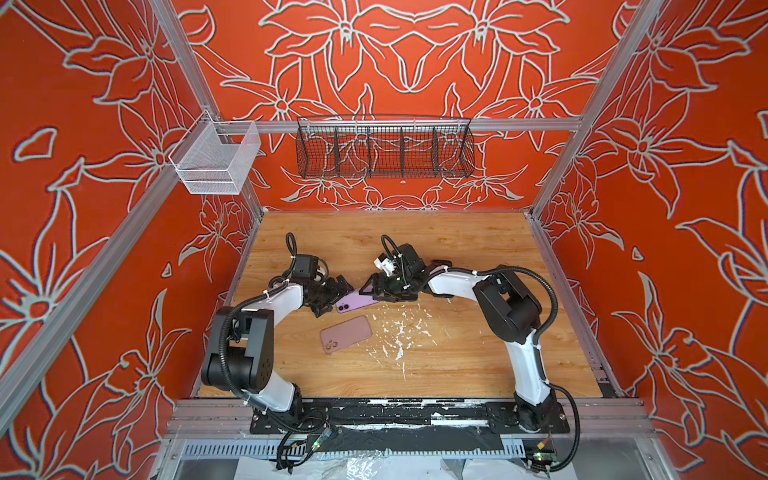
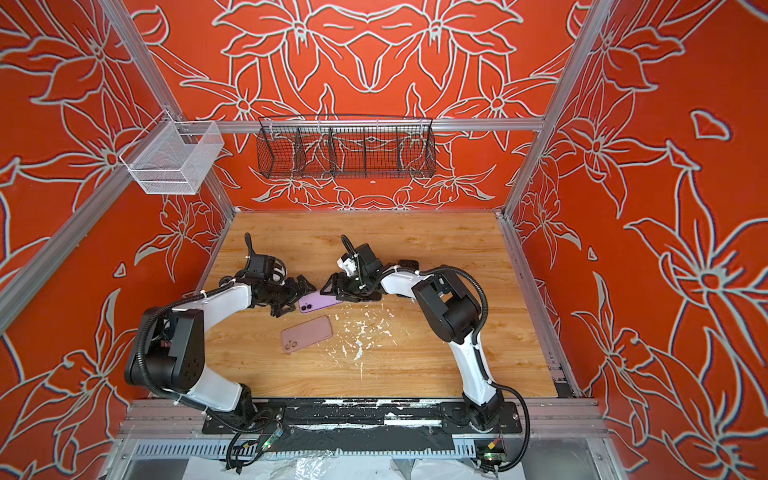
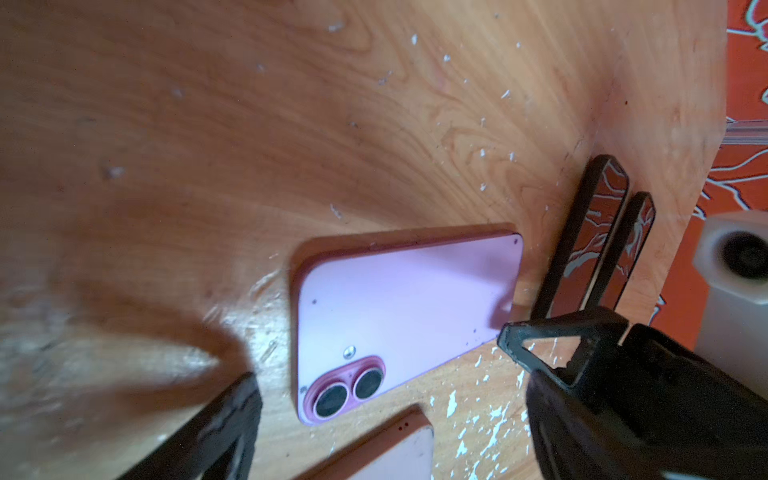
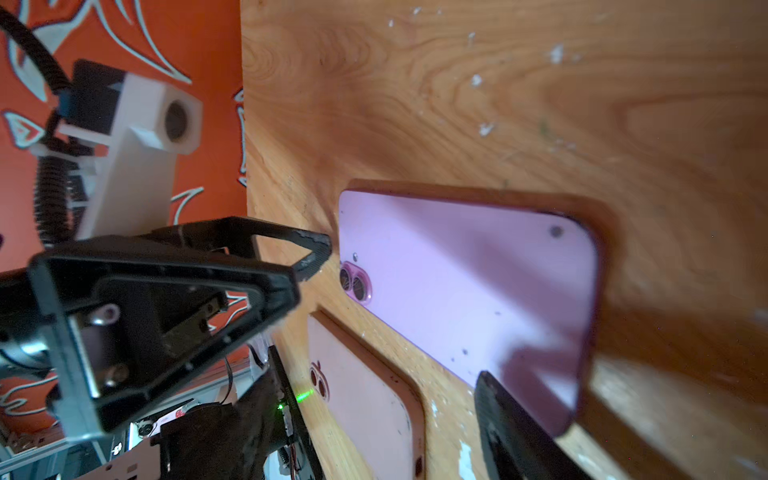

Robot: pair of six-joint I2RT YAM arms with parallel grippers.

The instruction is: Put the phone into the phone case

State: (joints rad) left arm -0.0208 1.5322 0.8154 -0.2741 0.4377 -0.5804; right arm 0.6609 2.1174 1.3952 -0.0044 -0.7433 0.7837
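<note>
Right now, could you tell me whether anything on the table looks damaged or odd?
White flecks litter the table beside the case, like chipped finish or debris. The phone and case look intact.

Stereo pair high overhead, looking down over the whole table [image 1: 457, 353], both wrist cameras close, low, sharing the phone [image 3: 407, 307]
</note>
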